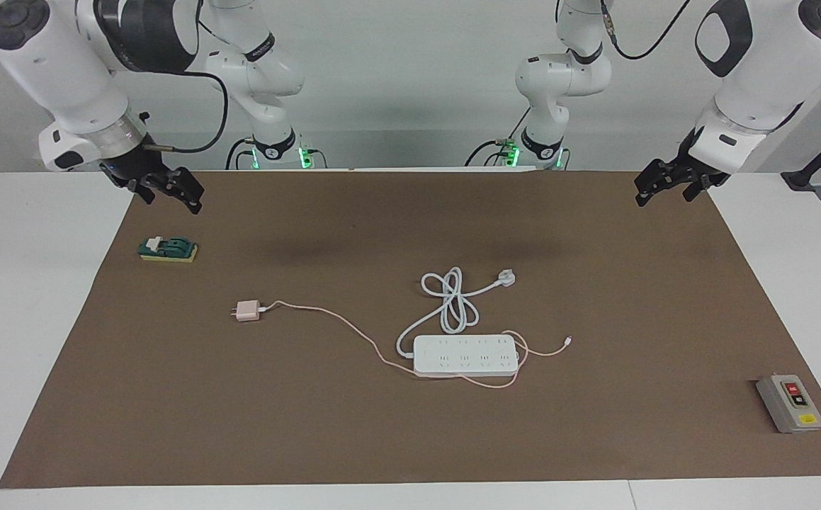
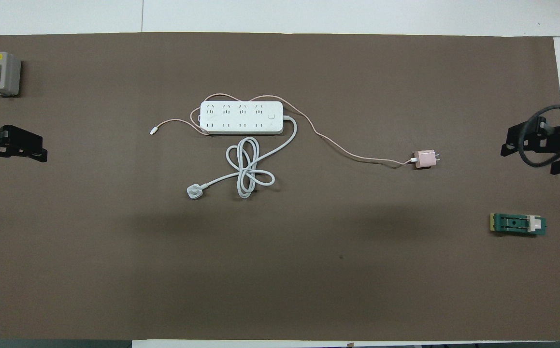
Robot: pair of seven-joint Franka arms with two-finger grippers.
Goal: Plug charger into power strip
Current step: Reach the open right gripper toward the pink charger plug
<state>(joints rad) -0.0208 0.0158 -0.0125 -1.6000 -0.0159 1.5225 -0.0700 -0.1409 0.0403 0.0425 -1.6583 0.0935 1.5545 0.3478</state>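
Both grippers hang open and empty, right gripper [image 1: 169, 190] over the mat edge, left gripper [image 1: 665, 185] waiting, while the charger [image 1: 246, 311] lies well apart from the power strip [image 1: 465, 355]; best grasp its sides, prongs free.

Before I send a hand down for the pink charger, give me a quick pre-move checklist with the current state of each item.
1. Small pale pink cube charger free on the brown mat, nothing on it: ok.
2. Charger prongs point toward the right arm's end, away from the strip: not ok for direct insertion.
3. Long flat white power strip lies flat, sockets up and unoccupied: ok.
4. Thin pink cable runs around the strip: snag risk, not ok.
5. Right hand empty, raised at the mat's edge: ok.
6. Left hand empty, raised, waiting: ok.
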